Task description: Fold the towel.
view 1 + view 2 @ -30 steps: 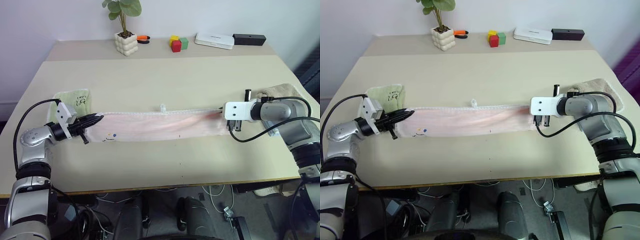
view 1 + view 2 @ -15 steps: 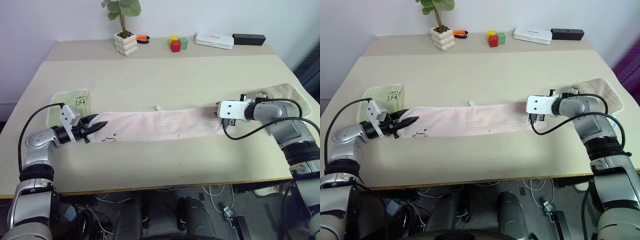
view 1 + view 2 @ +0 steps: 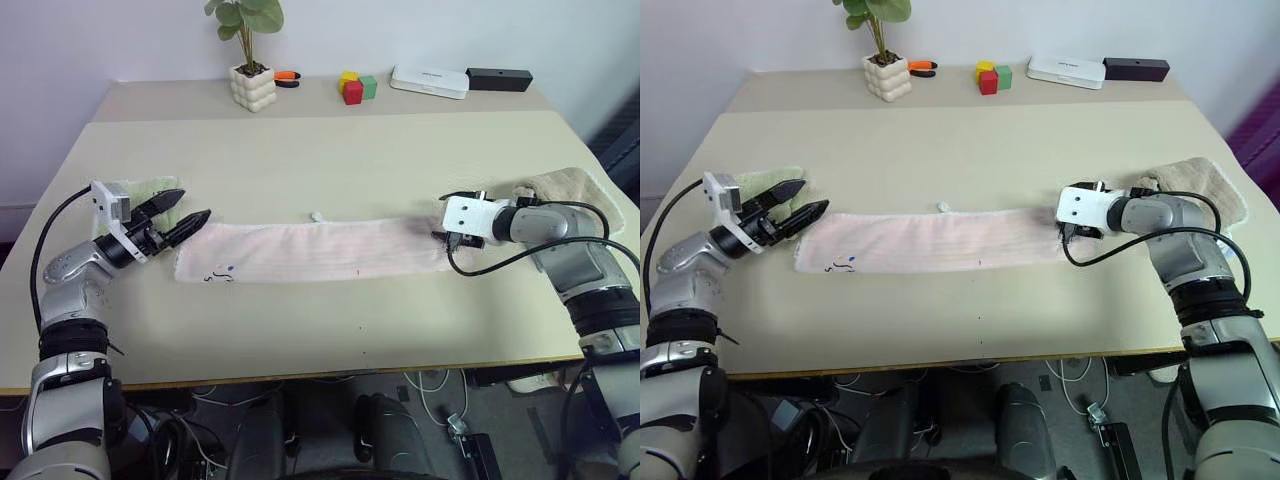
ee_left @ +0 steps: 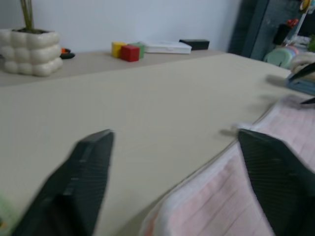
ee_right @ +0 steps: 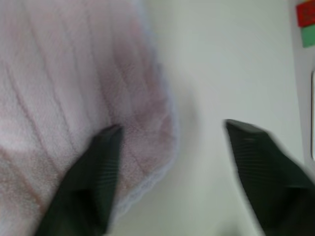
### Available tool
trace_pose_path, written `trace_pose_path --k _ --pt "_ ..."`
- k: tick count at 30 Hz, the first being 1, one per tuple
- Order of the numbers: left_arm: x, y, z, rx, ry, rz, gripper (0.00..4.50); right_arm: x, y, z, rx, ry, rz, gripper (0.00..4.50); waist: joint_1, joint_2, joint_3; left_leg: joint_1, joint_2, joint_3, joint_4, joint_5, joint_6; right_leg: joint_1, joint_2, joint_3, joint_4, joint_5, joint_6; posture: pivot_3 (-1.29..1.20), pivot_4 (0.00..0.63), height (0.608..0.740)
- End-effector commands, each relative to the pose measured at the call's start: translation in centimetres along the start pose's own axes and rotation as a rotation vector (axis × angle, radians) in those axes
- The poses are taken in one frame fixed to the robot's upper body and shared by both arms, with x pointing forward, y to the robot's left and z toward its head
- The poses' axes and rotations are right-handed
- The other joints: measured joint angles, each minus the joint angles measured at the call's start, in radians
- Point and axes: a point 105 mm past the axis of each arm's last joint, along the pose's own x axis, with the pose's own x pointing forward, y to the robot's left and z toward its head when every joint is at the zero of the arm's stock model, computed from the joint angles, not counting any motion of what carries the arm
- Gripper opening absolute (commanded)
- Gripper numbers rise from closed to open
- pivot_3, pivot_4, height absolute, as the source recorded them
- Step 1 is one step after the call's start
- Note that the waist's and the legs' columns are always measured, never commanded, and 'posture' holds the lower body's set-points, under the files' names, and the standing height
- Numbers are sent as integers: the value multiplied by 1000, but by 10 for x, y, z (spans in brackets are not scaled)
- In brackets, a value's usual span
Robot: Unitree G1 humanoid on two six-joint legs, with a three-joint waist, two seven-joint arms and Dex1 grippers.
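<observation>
The pale pink towel [image 3: 320, 250] lies flat as a long strip across the middle of the table, with a small dark mark [image 3: 222, 272] near its left end and a white tag [image 3: 315, 215] on its far edge. My left gripper [image 3: 195, 204] hovers open just off the towel's left end, nothing between its fingers [image 4: 83, 182]. My right gripper [image 3: 441, 236] is open at the towel's right end. In the right wrist view one finger [image 5: 98, 167] is over the towel [image 5: 74, 73] and the other is over bare table.
A light green towel [image 3: 135, 190] lies under my left gripper and a tan towel [image 3: 565, 185] lies by my right arm. Along the far edge stand a plant pot [image 3: 252, 88], coloured blocks [image 3: 352, 88], a white box [image 3: 428, 80] and a black box [image 3: 498, 78].
Both grippers opened and let go of the towel's ends, and the towel settled flat. My left gripper rose and drew back off the left end. The right one stayed put.
</observation>
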Motion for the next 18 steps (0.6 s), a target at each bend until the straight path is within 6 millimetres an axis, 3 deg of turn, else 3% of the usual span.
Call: trace_pose_path --k 1,3,5,9,13,15,18 --pt "7 -19 24 -30 -81 -77 2239 -12 -16 20 137 -113 -83 1139 0 0 0 0 0 -1 0 0 0 0 0 0 0 0 0 0 150 740" --pt "9 -22 24 -30 -68 -55 1117 -14 -14 27 281 -184 -106 31 1 0 0 0 0 -1 0 0 -1 1 1 0 0 0 0 0 150 740" --pt "9 -28 26 -60 -87 -58 77 -15 -13 35 425 -263 -145 0 2 0 0 1 0 -3 0 0 -1 2 1 -1 0 0 0 0 150 740" --pt "23 -47 18 -254 -196 10 27 -6 27 50 678 -353 -142 0 6 0 -1 3 1 -6 -1 0 -1 5 1 -1 -2 0 0 0 150 740" --pt "41 -46 -5 -375 -169 196 27 9 48 67 883 -404 -154 0 4 -1 -1 2 0 -7 1 0 0 5 1 -1 -1 0 0 0 150 740" --pt "51 -51 -17 -400 -111 238 27 17 57 69 930 -384 -170 0 4 -1 -1 4 0 -7 0 0 1 6 2 -1 -1 0 0 0 150 740" --pt "63 -57 -31 -415 -58 277 27 26 53 71 1019 -379 -255 0 5 -1 -1 4 0 -7 0 0 0 6 2 -1 -1 0 0 0 150 740"
